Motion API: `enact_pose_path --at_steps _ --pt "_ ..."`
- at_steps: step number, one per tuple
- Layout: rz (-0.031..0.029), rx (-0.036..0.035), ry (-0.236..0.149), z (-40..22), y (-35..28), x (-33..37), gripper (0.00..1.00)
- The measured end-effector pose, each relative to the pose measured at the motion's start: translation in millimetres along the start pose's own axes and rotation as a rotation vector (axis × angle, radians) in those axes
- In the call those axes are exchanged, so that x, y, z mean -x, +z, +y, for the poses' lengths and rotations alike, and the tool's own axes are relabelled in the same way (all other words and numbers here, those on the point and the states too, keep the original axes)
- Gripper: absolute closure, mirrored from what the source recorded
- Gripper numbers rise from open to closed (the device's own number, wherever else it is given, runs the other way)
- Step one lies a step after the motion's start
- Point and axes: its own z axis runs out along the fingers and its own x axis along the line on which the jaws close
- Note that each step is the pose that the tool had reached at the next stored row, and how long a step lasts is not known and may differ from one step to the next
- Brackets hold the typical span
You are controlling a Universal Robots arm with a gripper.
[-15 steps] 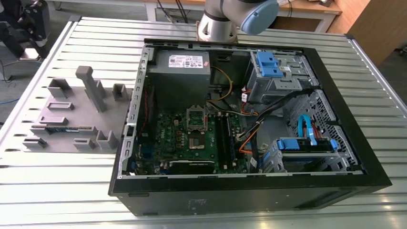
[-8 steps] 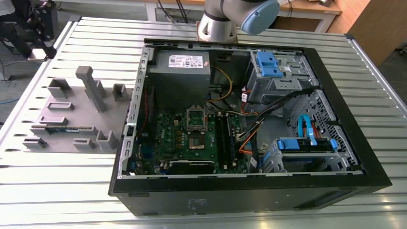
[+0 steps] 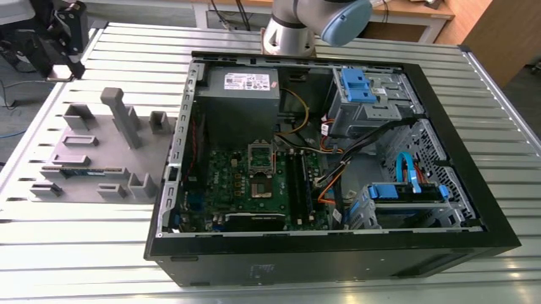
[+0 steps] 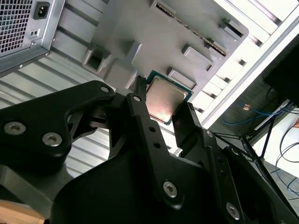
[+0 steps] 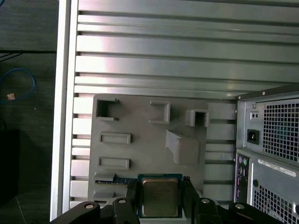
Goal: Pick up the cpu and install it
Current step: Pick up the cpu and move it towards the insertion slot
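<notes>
Hanging high over the bench [image 3: 473, 101], the tool [image 3: 64, 71] has the cpu [image 5: 160, 197] pinched between its two fingers [image 4: 142, 109], narrowed onto opposite edges of the chip. The shiny metal top faces up toward the wrist. In both wrist views the chip looks large against the pockets below it, so I judge it lifted clear of the grey tray [image 3: 97, 149] rather than resting in it.

So the pick-up looks done, and the install is all to do. The socket [image 3: 260, 185] sits on the board [image 3: 224, 183] inside the open case [image 3: 338, 253], well apart from the tool and far below it. As far as I can make out, nothing is seated in the socket.

Directly under the tool lies the tray with its raised blocks and empty pockets. A memory stick [image 5: 114, 179] lies in one slot just beside where the chip hangs.

Between the tool and the socket stands the near wall [image 3: 179, 145] of the case. Beyond the socket from the tool, a bundle of orange and black cables [image 3: 334, 180] crosses the case floor close to the board. I judge the tall tray post and the case rim to be the things most likely to catch the chip.
</notes>
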Motion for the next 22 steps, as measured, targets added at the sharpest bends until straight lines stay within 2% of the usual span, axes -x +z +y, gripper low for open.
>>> enact_pose_path --at_steps 9,22 --pt "0.0001 0.0 0.0 -0.4 0.4 15.2 0.53" --pt "0.0001 0.0 0.0 -0.7 1.0 32.3 0.53"
